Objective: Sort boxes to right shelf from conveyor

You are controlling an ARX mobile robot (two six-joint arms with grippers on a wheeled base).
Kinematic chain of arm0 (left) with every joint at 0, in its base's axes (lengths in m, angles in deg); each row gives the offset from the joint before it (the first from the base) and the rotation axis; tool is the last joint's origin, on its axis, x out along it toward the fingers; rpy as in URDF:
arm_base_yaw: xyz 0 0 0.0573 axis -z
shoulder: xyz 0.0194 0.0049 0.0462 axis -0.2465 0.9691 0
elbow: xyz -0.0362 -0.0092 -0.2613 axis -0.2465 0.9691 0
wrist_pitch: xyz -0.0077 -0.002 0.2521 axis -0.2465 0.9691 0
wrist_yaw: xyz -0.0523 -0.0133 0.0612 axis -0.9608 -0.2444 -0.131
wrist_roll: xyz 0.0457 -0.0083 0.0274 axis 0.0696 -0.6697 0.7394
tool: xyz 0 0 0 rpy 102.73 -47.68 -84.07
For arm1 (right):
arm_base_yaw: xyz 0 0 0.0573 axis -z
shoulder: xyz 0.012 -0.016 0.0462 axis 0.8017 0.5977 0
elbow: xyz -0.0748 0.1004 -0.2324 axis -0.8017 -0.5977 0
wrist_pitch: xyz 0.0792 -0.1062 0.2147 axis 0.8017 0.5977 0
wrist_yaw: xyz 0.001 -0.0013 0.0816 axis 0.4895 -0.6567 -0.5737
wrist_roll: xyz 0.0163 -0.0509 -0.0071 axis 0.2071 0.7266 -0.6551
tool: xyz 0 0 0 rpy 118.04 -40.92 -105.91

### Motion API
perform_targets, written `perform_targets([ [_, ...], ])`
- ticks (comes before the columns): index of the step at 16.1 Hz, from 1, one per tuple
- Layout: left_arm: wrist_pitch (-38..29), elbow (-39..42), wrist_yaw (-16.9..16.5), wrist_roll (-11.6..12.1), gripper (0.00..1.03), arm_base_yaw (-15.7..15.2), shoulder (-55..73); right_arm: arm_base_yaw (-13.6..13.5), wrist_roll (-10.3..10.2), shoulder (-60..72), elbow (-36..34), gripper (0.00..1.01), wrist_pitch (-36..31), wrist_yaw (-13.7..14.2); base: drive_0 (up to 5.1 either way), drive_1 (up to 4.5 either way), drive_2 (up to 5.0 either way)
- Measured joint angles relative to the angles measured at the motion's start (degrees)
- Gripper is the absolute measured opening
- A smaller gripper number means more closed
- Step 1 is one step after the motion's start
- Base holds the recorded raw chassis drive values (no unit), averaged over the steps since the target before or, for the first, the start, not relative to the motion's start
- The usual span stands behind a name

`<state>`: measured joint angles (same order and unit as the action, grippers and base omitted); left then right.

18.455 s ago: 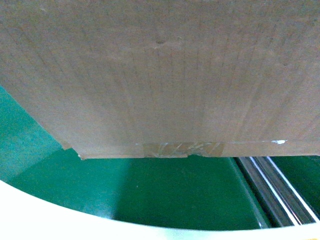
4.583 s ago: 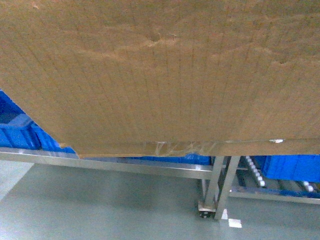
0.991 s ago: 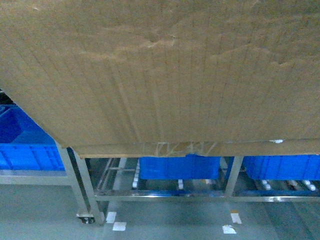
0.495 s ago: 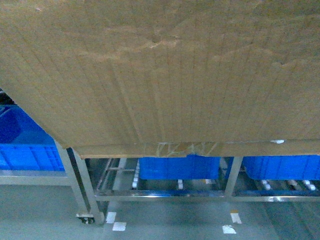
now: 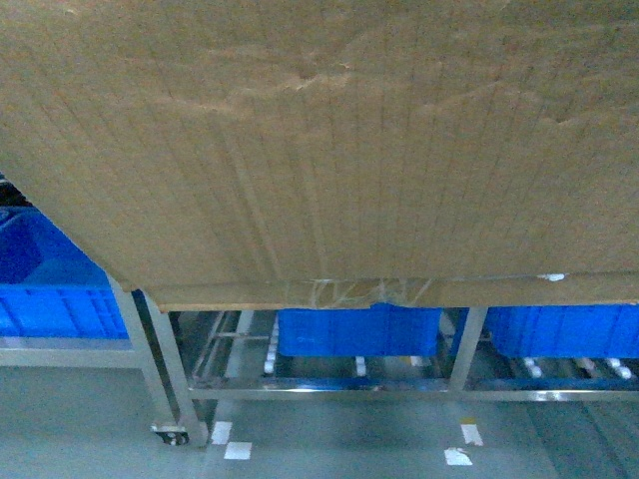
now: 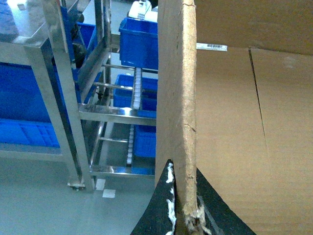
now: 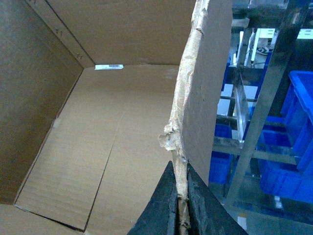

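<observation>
Brown corrugated cardboard fills most of the head view: the large open-topped box [image 5: 319, 150] is carried high in front of the robot, its taped bottom seam level across the frame. The left claw [image 6: 182, 196] pinches the box's ragged left wall from above, dark fingers [image 6: 159, 205] on either side of the torn rim. The right claw [image 7: 180, 205] does the same on the opposite wall, clamped onto the frayed edge. Both wrist views look down into the box, where a small white label strip [image 7: 108, 66] lies at the far bottom corner.

Below and beyond the box stands the silver metal-frame rack [image 5: 165, 369] with its shiny rails and white roller wheels [image 6: 138, 93], blue plastic crates [image 5: 359, 332] sitting on its lower level. The conveyor is not in view.

The relation that matters is this: the rack lies straight ahead of and lower than the held box, and the box's long axis runs side to side between the two claws, roughly parallel to the rack's front rail. Neither arm is nearer; I judge the placement needs both arms moving forward and down together, keeping the box level. Which rack level is free cannot be told from here.
</observation>
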<state>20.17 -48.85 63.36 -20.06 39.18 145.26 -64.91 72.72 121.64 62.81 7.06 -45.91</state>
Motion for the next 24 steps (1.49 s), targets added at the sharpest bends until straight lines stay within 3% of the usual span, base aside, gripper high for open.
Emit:
perform_targets([
  [17, 0.2, 0.0, 0.0, 0.0, 0.02, 0.0, 0.0, 0.0, 0.0, 0.1, 0.0, 0.02, 0.3, 0.0, 0.0, 0.0, 0.0],
  [24, 0.2, 0.0, 0.0, 0.3, 0.02, 0.1, -0.1, 0.0, 0.0, 0.0, 0.0, 0.02, 0.2, 0.0, -2.0, 3.63, -1.4],
])
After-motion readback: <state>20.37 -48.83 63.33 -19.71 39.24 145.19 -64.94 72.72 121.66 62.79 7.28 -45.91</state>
